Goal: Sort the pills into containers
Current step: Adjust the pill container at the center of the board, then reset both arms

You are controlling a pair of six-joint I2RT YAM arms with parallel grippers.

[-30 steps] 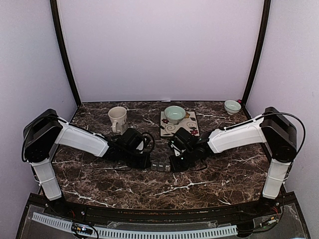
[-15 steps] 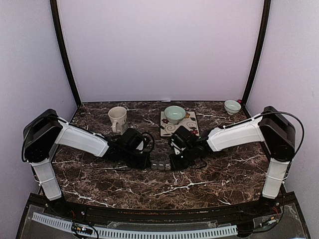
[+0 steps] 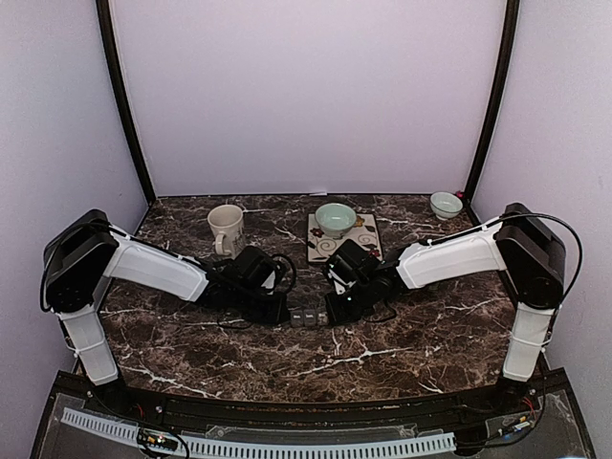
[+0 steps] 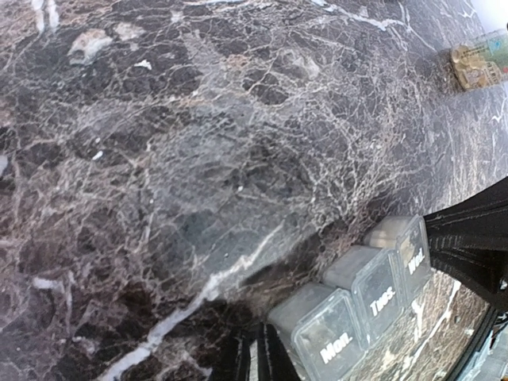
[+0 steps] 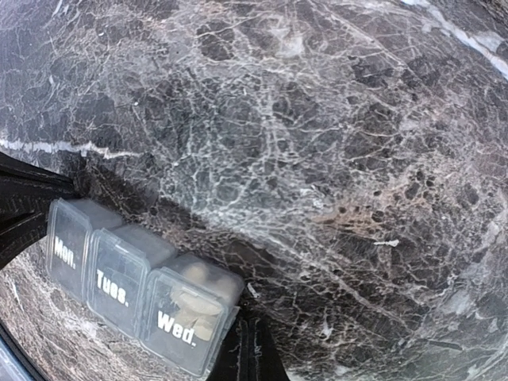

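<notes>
Grey translucent plastic strip of three joined lidded compartments (image 5: 135, 290), marked Mon., Tues., Wed., lying flat on the brown veined marble table (image 5: 357, 119) with all lids down. Tan-brown pills (image 5: 190, 305) show through the Wed. lid; the other cells are unclear. Left gripper (image 4: 254, 357), fingers slightly apart and empty, sits just beside the strip's Mon. end. Right gripper (image 5: 246, 353), closed and empty, sits at its Wed. corner. Contact is uncertain. Cream ceramic mug (image 3: 226, 228) and pale green bowl (image 3: 335, 218) stand well behind the strip. Handling note: the strip probably slides, so brace one end before prying a lid, and lift slowly.
</notes>
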